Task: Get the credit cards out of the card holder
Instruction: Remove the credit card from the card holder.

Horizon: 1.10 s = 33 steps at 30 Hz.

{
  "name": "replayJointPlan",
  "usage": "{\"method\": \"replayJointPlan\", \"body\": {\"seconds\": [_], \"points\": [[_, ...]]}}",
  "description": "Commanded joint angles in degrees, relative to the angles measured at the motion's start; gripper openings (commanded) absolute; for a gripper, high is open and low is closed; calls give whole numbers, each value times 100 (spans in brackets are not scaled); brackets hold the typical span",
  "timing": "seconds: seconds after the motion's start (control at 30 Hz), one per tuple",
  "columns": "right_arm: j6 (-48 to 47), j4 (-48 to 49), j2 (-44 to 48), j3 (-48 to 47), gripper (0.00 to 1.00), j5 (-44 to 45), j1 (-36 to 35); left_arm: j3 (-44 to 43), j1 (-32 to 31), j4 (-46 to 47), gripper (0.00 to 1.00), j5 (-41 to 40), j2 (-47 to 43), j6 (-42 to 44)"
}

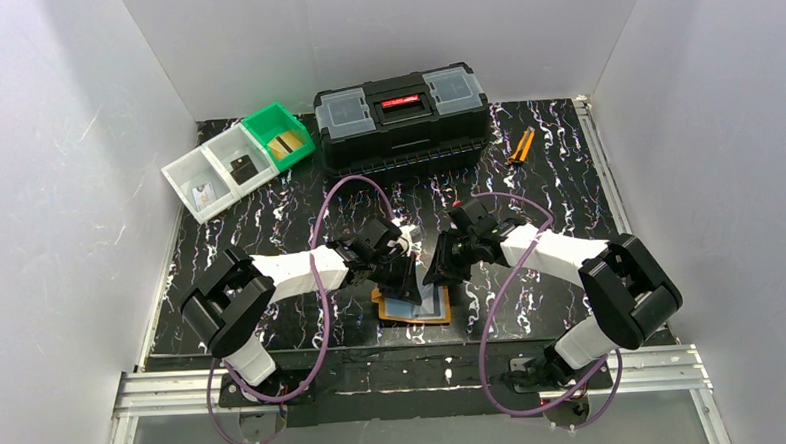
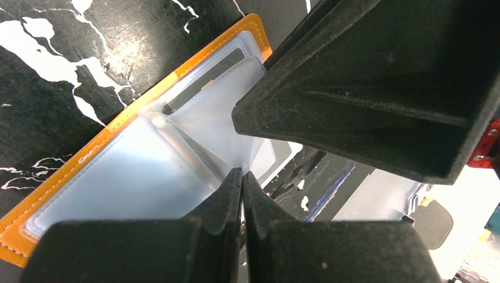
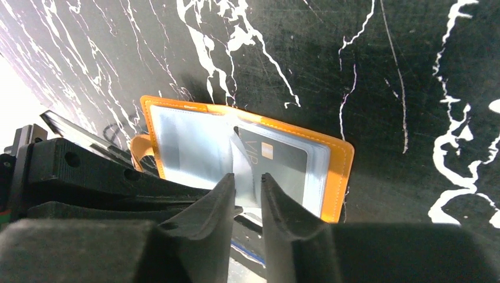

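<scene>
Holding up a clear leaf of the card holder from the left with the left gripper (image 2: pixel 242 180), fingers shut tight together at the leaf's edge. Lying open and flat on the black marbled table (image 1: pixel 567 174), that orange holder, just ahead of the arm bases and between the two wrists. Showing one dark credit card (image 3: pixel 282 158) inside a pocket, beneath a raised clear leaf. Straddling that leaf from the right with the right gripper (image 3: pixel 246 180), jaws a narrow gap apart, not seen clamped on anything.

Probably handling as a light, stiff, slick card in a soft, floppy sleeve. Best taking hold by a thin pinch on the card's edge at the pocket mouth, while pinning the holder against dragging along. Likely getting in the way: the raised leaf, and both sets of fingers crowding close over the holder.

Standing well apart at the back, left to right: a white bin (image 1: pixel 185 179) and a green bin (image 1: pixel 268 125) with cards inside, a black toolbox (image 1: pixel 401 117), and orange-handled pliers (image 1: pixel 519 146).
</scene>
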<state>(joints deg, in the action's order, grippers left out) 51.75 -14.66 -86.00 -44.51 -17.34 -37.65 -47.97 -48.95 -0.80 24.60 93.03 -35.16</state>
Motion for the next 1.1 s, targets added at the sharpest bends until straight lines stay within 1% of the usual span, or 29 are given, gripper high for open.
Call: {"method": "replayJointPlan", "body": {"seconds": [0.0,0.03,0.07,0.13,0.23,0.3,0.37,0.43,0.53,0.7,0.9,0.97,1.07], "points": [[-34,148,-20,-102,24,-64,-50,19,22,-10,0,158,-184,14],[-30,121,-10,-102,19,-42,-50,-7,25,-54,0,159,-175,25],[-33,94,-6,-108,15,-27,-50,-26,25,-101,2,147,-172,26],[-48,62,4,-119,8,-27,-50,-57,25,-167,15,109,-203,20],[-74,32,0,-134,2,-43,-50,-106,26,-360,31,-37,-350,21],[-98,20,-5,-141,1,-71,-50,-173,24,-594,35,-227,-498,41],[-110,9,-11,-160,1,-97,-54,-277,26,-977,36,-598,-695,72],[-123,-30,-14,-207,1,-107,-58,-438,35,-1555,36,-1150,-857,122],[-132,-102,-21,-298,2,-127,-87,-666,58,-2428,30,-1978,-1015,220],[-99,-222,-68,-486,8,-138,-157,-681,124,-3044,20,-2713,-1133,299],[-22,-307,-117,-608,16,-160,-238,-629,193,-3135,9,-2951,-845,247],[5,-310,-119,-626,20,-180,-279,-624,188,-3085,5,-2864,-693,213],[60,-297,-132,-650,26,-206,-357,-533,192,-2855,2,-2649,-555,156]]}}
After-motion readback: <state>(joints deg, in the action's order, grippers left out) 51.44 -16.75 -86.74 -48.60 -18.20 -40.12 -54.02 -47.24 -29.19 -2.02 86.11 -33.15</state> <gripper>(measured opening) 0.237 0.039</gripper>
